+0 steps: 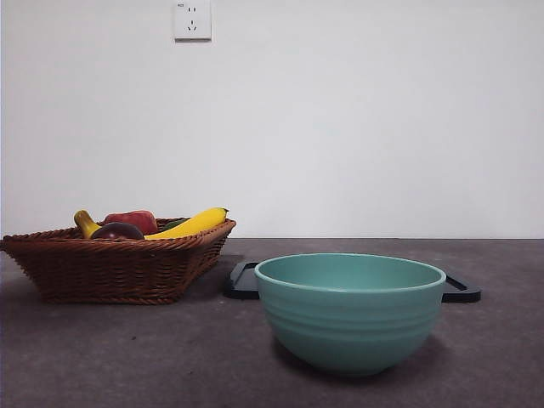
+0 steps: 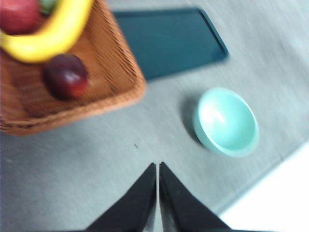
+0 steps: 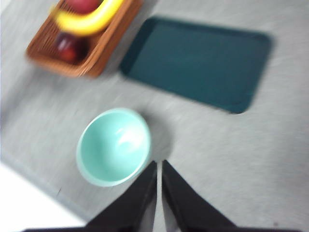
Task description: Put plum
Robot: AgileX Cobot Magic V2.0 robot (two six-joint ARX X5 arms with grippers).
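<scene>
both grippers [image 2: 158, 169] [image 3: 159, 166] have plain black, tapering, pointed jaws.

Maroon plum [image 2: 66, 76]; yellow banana [image 2: 50, 30]; brown woven basket [image 1: 110, 268]; teal bowl [image 1: 349, 311].

Basket [image 1: 115, 268]: you find it on the counter [image 1: 127, 365], at the left of the front view.
Plum [image 1: 117, 231]: it lies in the basket, near the front rim, beside the banana [image 1: 191, 224].
Red fruit [image 1: 132, 220]: it sits in the basket, behind the plum.
Tray [image 1: 240, 281]: it lies flat on the counter, just right of the basket and behind the bowl [image 1: 350, 310].
Bowl: you see it upright on the counter, nearest the front, apart from the basket.
</scene>
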